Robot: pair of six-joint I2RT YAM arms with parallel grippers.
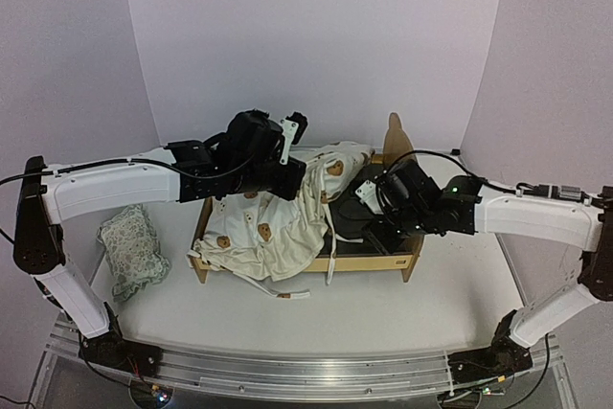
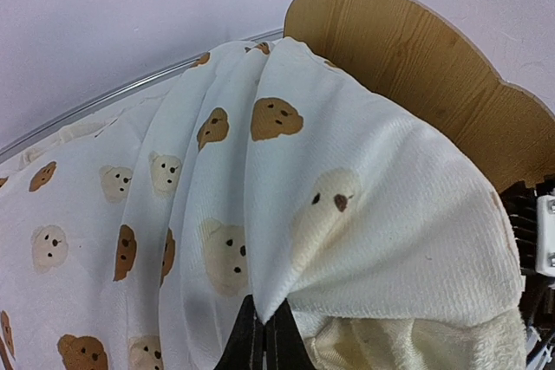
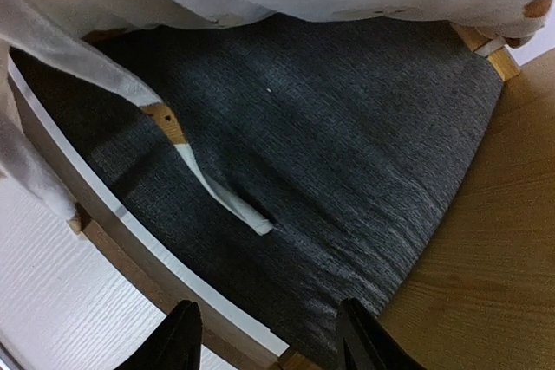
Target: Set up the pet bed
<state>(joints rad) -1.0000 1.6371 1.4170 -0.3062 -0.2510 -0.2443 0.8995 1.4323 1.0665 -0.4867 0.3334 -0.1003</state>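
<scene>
Your white table [image 1: 402, 304] stands against pale walls. The pet bed [image 1: 364, 262] sits mid-table with its headboard at the right end. A bunched bear-print cover [image 1: 278, 227] fills its left half. Your left gripper [image 2: 264, 335] is pinched tight on a fold of that cover. Your right gripper [image 3: 269, 335] hangs with its fingers apart over the bare grey base [image 3: 329, 153], holding nothing. A floral pillow [image 1: 132, 248] lies on the table, apart to the left.

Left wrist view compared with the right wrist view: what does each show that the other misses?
Only the left wrist view shows the rounded bear-ear plywood headboard and the left jaws shut, pinching a fold of the cream bear-print fabric cover. Only the right wrist view shows the dark grey fabric base, a white tie strap lying on it, a bit of the white table, and the right jaws open, holding nothing. Both show the cover and some light plywood.
</scene>
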